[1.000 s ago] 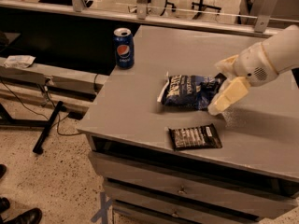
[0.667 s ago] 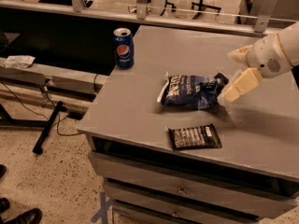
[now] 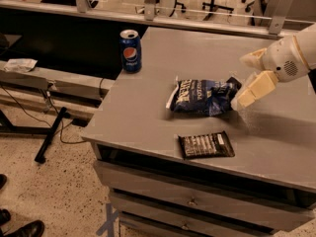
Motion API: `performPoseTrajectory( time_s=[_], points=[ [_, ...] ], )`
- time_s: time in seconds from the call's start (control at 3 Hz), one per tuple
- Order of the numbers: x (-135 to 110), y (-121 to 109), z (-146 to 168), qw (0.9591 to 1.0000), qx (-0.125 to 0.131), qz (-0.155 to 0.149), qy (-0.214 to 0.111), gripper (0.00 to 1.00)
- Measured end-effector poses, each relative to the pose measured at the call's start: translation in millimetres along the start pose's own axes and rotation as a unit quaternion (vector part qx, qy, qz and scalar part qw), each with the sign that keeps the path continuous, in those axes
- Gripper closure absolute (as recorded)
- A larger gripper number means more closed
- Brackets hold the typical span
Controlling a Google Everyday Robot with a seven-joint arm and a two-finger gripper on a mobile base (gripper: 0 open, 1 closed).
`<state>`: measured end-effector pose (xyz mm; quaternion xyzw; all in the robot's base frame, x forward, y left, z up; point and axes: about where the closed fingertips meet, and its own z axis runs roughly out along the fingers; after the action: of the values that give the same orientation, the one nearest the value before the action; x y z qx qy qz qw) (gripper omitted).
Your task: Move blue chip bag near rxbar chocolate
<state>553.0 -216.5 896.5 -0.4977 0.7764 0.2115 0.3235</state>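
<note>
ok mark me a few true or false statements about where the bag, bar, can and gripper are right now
1. The Pepsi can stands upright near the table's back left corner. True.
2. The blue chip bag lies on top of the rxbar chocolate. False: they lie apart, the bag farther back.
3. The gripper is at the end of the bag farthest from the can. True.
4. The can stands between the bag and the bar. False: it stands off to the left and farther back.
5. The bar lies flat near the table's front edge. True.
</note>
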Motion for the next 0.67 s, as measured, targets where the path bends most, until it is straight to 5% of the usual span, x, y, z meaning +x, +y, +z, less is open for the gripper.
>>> performPoseTrajectory(
  time_s=[0.33, 0.67],
  points=[
    [-2.1, 15.7, 14.0, 0.9994, -0.034, 0.002, -0.004, 0.0],
    [-5.5, 24.5, 18.1, 0.9988, -0.048, -0.003, -0.014, 0.25]
  ],
)
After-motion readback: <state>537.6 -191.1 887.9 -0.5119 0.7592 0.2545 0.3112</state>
